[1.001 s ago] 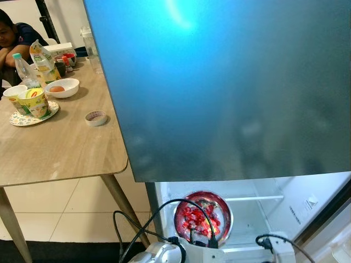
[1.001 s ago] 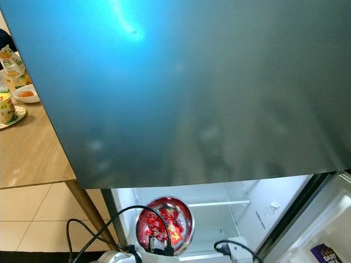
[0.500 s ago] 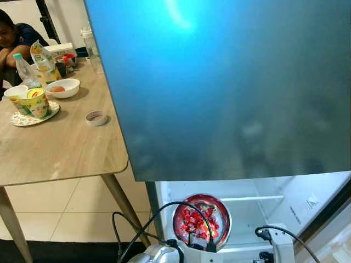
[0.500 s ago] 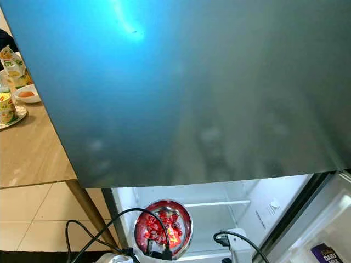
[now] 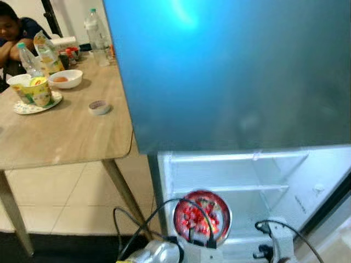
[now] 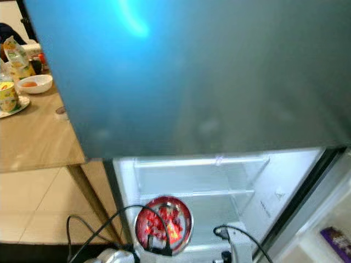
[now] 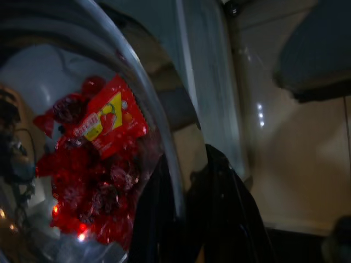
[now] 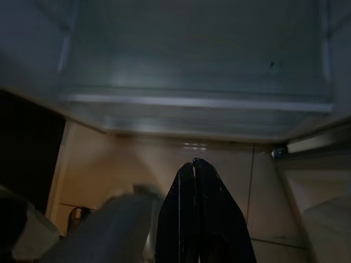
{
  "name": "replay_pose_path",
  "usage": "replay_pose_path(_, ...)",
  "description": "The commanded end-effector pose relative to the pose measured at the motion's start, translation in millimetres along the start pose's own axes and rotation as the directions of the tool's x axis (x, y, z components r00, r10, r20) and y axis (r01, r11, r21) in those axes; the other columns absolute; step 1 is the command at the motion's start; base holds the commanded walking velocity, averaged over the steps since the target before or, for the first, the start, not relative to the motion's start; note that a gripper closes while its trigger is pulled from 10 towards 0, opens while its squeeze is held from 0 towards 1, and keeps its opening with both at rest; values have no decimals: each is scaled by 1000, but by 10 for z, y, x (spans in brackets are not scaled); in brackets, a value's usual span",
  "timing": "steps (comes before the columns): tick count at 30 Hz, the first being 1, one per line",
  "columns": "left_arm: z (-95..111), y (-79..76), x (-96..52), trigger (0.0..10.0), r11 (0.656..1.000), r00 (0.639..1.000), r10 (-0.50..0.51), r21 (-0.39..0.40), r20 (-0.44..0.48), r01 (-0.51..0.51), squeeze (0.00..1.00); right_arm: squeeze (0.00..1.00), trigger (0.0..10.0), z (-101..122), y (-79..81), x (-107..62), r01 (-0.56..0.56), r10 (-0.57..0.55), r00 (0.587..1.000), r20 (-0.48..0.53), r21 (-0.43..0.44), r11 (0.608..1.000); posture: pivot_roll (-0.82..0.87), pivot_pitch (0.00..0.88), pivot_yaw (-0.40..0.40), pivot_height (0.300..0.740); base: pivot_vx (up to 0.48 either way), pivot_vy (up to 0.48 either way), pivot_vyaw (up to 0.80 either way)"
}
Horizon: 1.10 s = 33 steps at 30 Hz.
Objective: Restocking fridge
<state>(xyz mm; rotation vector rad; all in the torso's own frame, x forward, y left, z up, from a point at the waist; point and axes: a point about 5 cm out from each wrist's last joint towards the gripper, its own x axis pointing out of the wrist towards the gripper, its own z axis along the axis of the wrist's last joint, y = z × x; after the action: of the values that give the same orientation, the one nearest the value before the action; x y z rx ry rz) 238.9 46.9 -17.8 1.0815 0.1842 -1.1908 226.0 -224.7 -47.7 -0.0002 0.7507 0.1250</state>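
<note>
Before the open fridge (image 5: 241,181), a steel bowl (image 5: 202,217) of red sweets (image 7: 93,175) is being held by the left gripper (image 7: 184,219), its black fingers (image 7: 230,219) clamped on the bowl's rim, level with the lit white shelves (image 6: 197,192). Just beside it the right gripper (image 8: 194,219) is being kept idle, its fingers pressed together on nothing. A wooden table (image 5: 66,137) with a cup (image 5: 39,90), a white dish (image 5: 66,79) and bottles (image 5: 96,38) is being leaned on by a seated person (image 5: 16,33).
</note>
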Motion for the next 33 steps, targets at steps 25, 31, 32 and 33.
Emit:
replay_pose_path(25, 105, 88, 47, 10000, 998, 998, 44, 49, 43, -46, 0, 0, 10000, 112, -4, 21, -9, 9, 999, 40, -4, 1000, -73, 9, 25, 527, 0, 0, 0)
replay_pose_path(31, 114, 113, 51, 10000, 997, 997, 56, 51, 45, -58, 0, 0, 10000, 188, -67, 14, 7, -7, 998, 69, 1, 1000, -73, 9, 25, 502, 0, 0, 0)
replay_pose_path(32, 114, 113, 51, 10000, 997, 997, 56, 51, 45, -58, 0, 0, 10000, 188, -67, 14, 7, -7, 998, 69, 1, 1000, -73, 9, 25, 502, 0, 0, 0)
replay_pose_path(33, 116, 116, 53, 10000, 997, 997, 57, 52, 46, -60, 0, 0, 10000, 214, -80, 14, 8, -8, 997, 77, 0, 1000, -73, 9, 25, 492, 0, 0, 0)
